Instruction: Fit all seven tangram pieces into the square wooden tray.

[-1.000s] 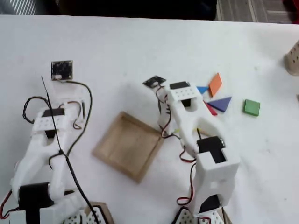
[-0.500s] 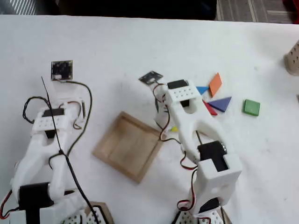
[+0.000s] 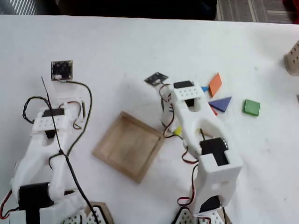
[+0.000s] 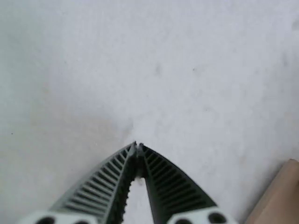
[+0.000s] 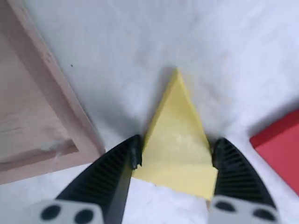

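Six tangram pieces (image 3: pixel 251 107), one tray (image 3: pixel 126 144)

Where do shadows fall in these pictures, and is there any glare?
High view: a soft grey shadow on the white table beside the right arm; no glare spots. Right wrist view: dark shadow between the yellow triangle and the wooden tray's rim. Left wrist view: a faint shadow ahead of the left gripper.

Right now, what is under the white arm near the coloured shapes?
A yellow triangular piece, held between the right gripper's fingers. A red piece pokes out beside it, the rest covered.

White table (image 3: pixel 140 42), dark background (image 3: pixel 140 7) beyond
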You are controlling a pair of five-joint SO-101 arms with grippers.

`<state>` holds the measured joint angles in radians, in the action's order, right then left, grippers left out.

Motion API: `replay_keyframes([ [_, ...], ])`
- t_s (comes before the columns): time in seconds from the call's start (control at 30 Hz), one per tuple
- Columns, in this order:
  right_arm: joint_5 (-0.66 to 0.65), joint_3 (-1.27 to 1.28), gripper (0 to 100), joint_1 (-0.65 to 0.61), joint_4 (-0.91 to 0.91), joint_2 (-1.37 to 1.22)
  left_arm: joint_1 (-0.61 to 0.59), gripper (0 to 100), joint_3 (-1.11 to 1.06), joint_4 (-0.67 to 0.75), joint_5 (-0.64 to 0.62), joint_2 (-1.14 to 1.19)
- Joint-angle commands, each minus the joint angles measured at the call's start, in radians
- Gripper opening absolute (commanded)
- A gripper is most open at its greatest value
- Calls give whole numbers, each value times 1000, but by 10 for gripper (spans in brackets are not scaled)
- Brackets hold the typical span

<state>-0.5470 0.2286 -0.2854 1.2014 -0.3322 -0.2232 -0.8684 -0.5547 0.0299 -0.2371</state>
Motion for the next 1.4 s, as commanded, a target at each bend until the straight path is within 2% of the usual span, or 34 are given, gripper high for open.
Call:
replay_keyframes([
  [0.0, -12, -5, 246, 7, 1, 4, -10, 24, 29, 25, 11, -47],
  [0.13, -15, 0, 291, 7, 4, 5, -10, 24, 29, 25, 11, -47],
  [0.43, -71, -23, 293, -2, 102, 85, -10, 24, 29, 25, 11, -47],
  [0.77, -210, 121, 294, -16, 53, 119, -10, 24, 29, 25, 11, -47],
  [1.03, -222, 129, 294, -5, 38, 108, -10, 24, 29, 25, 55, -47],
  [1.13, -264, 155, 298, 8, 13, 108, -10, 24, 29, 25, 58, -47],
  [1.3, -296, 163, 429, 10, 15, 110, -10, 24, 29, 25, 60, -47],
  [1.37, -295, 163, 423, 12, 13, 110, -10, 24, 29, 25, 60, -47],
])
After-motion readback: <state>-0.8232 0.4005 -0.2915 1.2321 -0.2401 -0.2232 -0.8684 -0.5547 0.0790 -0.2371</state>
